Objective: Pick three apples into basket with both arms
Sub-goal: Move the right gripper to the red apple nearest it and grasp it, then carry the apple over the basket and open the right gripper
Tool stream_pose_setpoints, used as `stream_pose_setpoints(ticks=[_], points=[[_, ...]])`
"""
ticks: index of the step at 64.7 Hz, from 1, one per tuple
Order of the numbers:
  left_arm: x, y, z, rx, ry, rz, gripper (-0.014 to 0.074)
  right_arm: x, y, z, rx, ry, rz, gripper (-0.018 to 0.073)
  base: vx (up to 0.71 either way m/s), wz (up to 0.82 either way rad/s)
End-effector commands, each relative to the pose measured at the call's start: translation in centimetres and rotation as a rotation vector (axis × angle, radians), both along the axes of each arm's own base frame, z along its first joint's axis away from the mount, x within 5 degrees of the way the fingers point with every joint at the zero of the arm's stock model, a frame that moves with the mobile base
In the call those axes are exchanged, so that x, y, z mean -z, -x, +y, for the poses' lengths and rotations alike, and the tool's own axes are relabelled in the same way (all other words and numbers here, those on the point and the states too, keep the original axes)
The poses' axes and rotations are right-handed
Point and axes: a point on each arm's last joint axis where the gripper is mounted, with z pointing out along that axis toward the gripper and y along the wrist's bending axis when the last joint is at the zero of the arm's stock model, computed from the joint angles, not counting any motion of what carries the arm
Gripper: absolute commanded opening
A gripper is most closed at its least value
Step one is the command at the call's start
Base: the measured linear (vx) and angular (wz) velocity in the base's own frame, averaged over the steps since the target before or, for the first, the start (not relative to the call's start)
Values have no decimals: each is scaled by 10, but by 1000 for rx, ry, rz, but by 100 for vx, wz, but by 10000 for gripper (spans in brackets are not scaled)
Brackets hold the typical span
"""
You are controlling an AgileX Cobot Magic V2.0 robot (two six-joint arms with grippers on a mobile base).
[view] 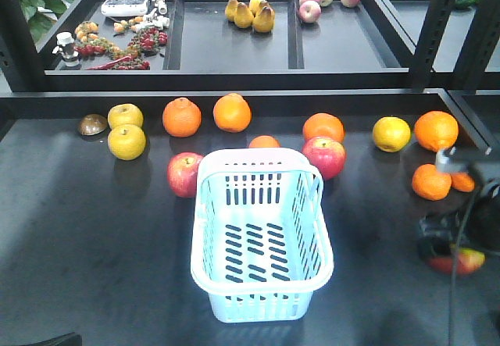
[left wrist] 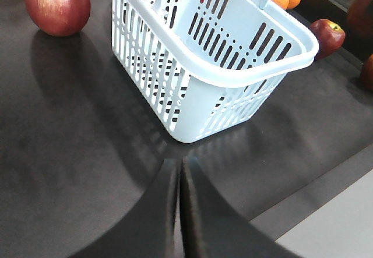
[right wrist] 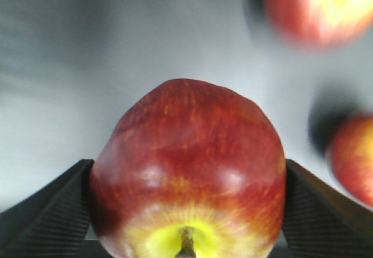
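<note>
Evidently, a first apple (right wrist: 189, 170) is gripped by the right pincer (right wrist: 187, 211), whose two fingers (right wrist: 41, 223) are pressed against its widest girth, with the stem end turned toward the wrist camera. In the front view it is seen well to the right of the basket (view: 258, 305), level with the basket's front end; whether it is lifted off the counter (view: 94, 237) cannot be told. The left pincer (left wrist: 179, 179) is clenched on nothing, its jaws pressed together, and is held near the basket's front corner. Nothing is seen inside the basket. A second apple (view: 184, 174) is found near the basket's left rear corner, and a third apple (view: 325, 157) just beside its right rear corner. Each apple is judged to be firm, fairly heavy for its size and smooth-skinned, so it can be expected to roll if nudged and to slip if pinched off-centre. A hold across the broadest middle is advised, with pressure kept moderate, since the flesh is likely bruised by a hard squeeze.
</note>
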Motion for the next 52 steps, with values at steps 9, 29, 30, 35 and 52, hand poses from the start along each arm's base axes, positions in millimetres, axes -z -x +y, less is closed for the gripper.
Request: stream_pose_setpoints(ticks=[9,29,30,35,52], points=[[-9,-4,0,-23,36,-17,-7,-67,35,52,-255,-303,-258,-3,0,0],[-9,-4,0,-23,35,-18,-8,-48,20,106,-388,-380,-269,4,0,0],[-9,-4,0,-23,35,-18,-8,-46,19,108,-394,-376,-269,5,0,0],[-9,-4,0,-23,35,-18,-8,-37,11,119,-408,-367,-283,20,0,0],[-9,-4,0,-23,35,-18,-7,-18,-2,134,-459,-340,-318,267,0,0]])
